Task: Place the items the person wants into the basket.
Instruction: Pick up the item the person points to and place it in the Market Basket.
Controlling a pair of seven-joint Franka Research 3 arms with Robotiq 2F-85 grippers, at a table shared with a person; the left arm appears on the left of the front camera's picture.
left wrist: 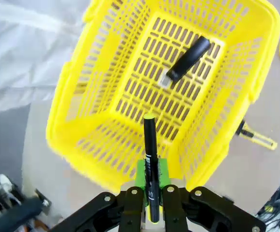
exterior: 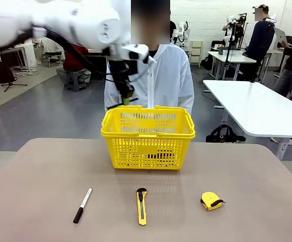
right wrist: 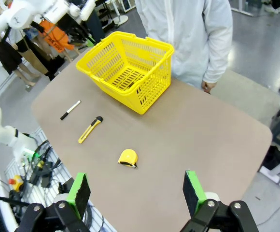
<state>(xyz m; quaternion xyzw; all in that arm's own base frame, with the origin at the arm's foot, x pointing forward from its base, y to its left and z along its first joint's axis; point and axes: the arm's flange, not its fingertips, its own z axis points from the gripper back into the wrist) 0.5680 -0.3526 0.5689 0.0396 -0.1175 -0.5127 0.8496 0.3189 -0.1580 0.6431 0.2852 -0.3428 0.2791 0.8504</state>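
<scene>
Over the basket [left wrist: 94, 84] the left pincer [left wrist: 149, 180] grips the pen [left wrist: 149, 142] — the right pincer [right wrist: 136, 189] gapes wide above the table [right wrist: 203, 137]

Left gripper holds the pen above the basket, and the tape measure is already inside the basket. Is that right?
No. The left gripper holds the pen above the basket, but the tape measure lies on the table, outside the basket on its near side; the front view shows it.
</scene>
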